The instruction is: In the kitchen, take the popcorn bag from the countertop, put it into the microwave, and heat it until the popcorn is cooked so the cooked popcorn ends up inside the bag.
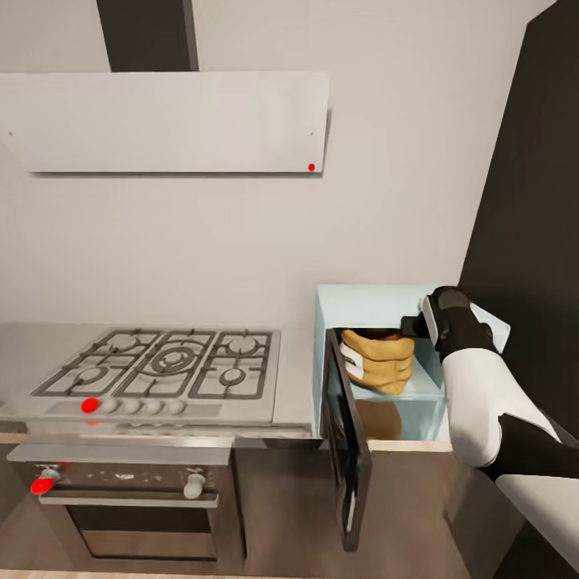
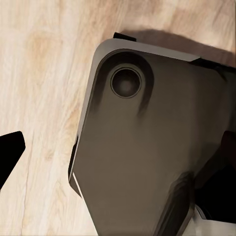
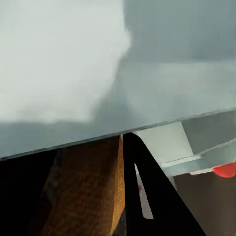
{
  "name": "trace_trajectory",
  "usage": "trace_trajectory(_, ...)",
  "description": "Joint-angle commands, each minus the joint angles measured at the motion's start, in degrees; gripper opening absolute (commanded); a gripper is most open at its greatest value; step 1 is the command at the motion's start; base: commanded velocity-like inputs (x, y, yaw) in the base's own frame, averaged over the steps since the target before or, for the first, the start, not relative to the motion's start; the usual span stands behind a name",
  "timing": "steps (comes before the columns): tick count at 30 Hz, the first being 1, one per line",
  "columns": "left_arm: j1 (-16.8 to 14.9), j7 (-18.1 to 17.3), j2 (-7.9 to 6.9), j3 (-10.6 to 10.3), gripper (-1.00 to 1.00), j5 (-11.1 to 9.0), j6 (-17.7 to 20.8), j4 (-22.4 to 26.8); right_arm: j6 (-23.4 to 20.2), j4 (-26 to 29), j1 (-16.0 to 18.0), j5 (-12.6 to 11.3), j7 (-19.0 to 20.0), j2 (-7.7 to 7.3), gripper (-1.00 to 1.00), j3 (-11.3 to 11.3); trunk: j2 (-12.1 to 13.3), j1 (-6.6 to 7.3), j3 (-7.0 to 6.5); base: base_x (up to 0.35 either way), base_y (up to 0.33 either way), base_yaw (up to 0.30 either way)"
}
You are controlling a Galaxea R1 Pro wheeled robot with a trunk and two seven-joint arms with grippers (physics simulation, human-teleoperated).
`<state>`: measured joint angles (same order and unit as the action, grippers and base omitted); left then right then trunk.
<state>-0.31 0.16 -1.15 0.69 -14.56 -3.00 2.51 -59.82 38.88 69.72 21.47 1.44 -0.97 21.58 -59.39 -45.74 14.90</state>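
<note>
Right arm (image 1: 482, 402) raised from the lower right, white forearm angled up, black wrist bent inward. Right gripper (image 1: 412, 326) reaching level, jaws hidden from the head view; one dark finger (image 3: 147, 191) visible by the wrist camera. Left finger (image 2: 9, 150) seen as a dark tip.

The bag (image 1: 379, 359) is showing mustard tan inside the pale mint-blue microwave (image 1: 366, 301), whose door (image 1: 346, 450) is looking dark. The hob (image 1: 161, 366) is gleaming steel grey with black grates; the hood (image 1: 165, 121) is showing white, the floor (image 2: 39, 73) light wood-grained.
</note>
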Motion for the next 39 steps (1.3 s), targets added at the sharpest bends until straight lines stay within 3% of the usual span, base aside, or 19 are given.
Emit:
trace_trajectory(1,0.0,0.0,0.0,0.0,1.0,-0.2,-0.2,-0.1,-0.2,2.9,0.2,0.3,0.3,0.0,-1.0,0.0,0.0,-0.03,0.07,0.145,0.0,0.0)
trace_trajectory(14,0.0,0.0,0.0,0.0,1.0,-0.2,-0.2,-0.1,-0.2,2.9,0.2,0.3,0.5,-0.08,-1.0,0.1,0.0,-0.03,0.07,0.02,0.0,0.0)
trace_trajectory(15,0.0,0.0,0.0,0.0,1.0,-0.2,-0.2,-0.1,-0.2,2.9,0.2,0.3,0.5,-0.08,1.0,0.1,0.0,-0.03,0.07,0.0,0.0,0.0)
trace_trajectory(34,0.0,0.0,0.0,0.1,1.0,-0.2,-0.2,-0.1,-0.2,4.2,0.3,0.2,1.2,-0.42,1.0,0.2,0.0,-0.03,0.07,0.0,0.0,0.0)
trace_trajectory(39,0.0,0.0,0.0,0.0,1.0,-0.2,-0.2,-0.1,-0.2,10.5,0.3,0.1,3.3,-0.51,1.0,-0.1,0.0,-0.03,0.07,0.0,0.0,0.0)
